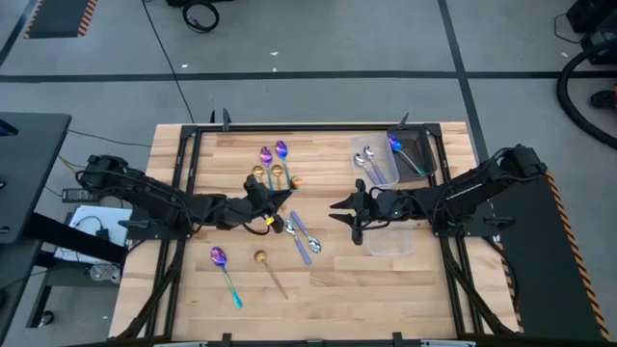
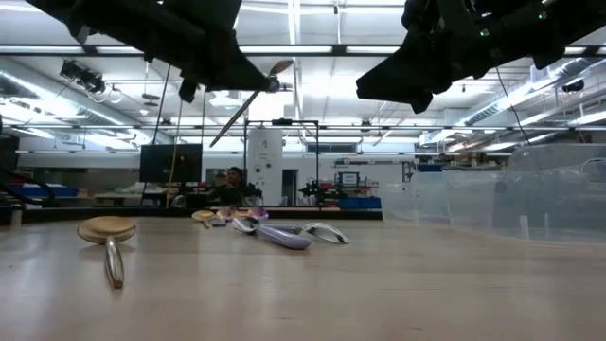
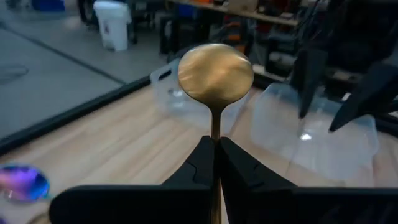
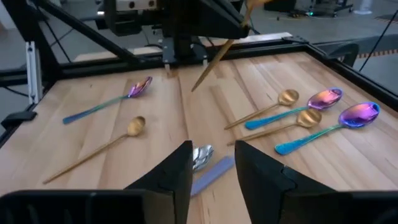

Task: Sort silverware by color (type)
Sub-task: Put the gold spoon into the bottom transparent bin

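My left gripper [image 1: 279, 200] hovers over the table's middle, shut on a gold spoon [image 3: 214, 70]. My right gripper [image 1: 346, 219] is open and hangs in the air a little to its right, above a silver spoon [image 4: 201, 155] and a lavender-handled one [image 4: 214, 172]. Lying flat on the wood are two purple-blue spoons [image 1: 274, 152] and two gold ones [image 1: 267, 174] toward the far side. Another purple spoon with a teal handle [image 1: 226, 270] and another gold spoon [image 1: 269, 269] lie toward the near side. My left gripper pinches the gold spoon between its two fingers on the neck [image 3: 215, 127], just below the bowl. The spoon runs along the fingers, and its bowl sticks out past the fingertips. It is lifted clear of the table and tilted, bowl [image 2: 279, 68] high, handle [image 2: 230, 121] slanting down.
Three plastic containers stand on the table's right part: one with silver spoons [image 1: 370, 162], a dark one with a purple spoon [image 1: 413, 152], and a bare one [image 1: 391, 239] under the right arm. Black frame rails edge the table. A person sits in the room behind.
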Robot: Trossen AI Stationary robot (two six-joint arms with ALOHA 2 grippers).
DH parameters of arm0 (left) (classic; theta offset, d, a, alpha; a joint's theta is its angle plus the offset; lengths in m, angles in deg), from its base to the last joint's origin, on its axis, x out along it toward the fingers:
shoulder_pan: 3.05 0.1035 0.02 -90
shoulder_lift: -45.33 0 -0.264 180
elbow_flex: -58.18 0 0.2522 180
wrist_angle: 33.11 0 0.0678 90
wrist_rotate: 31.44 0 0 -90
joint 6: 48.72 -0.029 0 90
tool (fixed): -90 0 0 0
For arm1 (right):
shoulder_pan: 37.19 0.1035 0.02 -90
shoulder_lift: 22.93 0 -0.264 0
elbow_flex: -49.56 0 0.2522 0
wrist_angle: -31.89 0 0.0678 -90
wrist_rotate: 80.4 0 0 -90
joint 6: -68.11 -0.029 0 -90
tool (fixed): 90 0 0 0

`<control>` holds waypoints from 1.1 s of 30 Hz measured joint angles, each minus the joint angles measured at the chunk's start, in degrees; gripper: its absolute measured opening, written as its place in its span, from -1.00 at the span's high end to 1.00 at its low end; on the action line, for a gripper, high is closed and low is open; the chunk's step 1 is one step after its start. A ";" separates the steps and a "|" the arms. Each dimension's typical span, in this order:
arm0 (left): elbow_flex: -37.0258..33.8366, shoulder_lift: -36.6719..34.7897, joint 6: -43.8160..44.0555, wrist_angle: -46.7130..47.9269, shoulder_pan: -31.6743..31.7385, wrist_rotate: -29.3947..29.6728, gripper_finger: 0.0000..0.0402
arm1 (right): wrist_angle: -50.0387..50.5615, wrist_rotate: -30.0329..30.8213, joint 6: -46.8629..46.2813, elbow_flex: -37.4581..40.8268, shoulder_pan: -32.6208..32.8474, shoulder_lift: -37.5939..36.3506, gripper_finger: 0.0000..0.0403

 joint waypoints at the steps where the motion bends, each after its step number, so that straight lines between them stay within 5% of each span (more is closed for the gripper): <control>1: 0.00 0.01 -0.65 -1.20 0.27 -0.31 0.92 | -0.24 0.07 0.00 0.00 -0.01 0.00 0.32; 17: 0.56 18.02 -10.78 -47.11 4.61 -13.41 0.92 | -2.71 0.73 -4.58 -0.02 -0.36 0.00 0.12; 33: 15.50 29.76 -13.06 -46.46 7.86 -29.22 0.91 | -4.60 1.70 3.98 -0.02 -1.22 0.00 0.17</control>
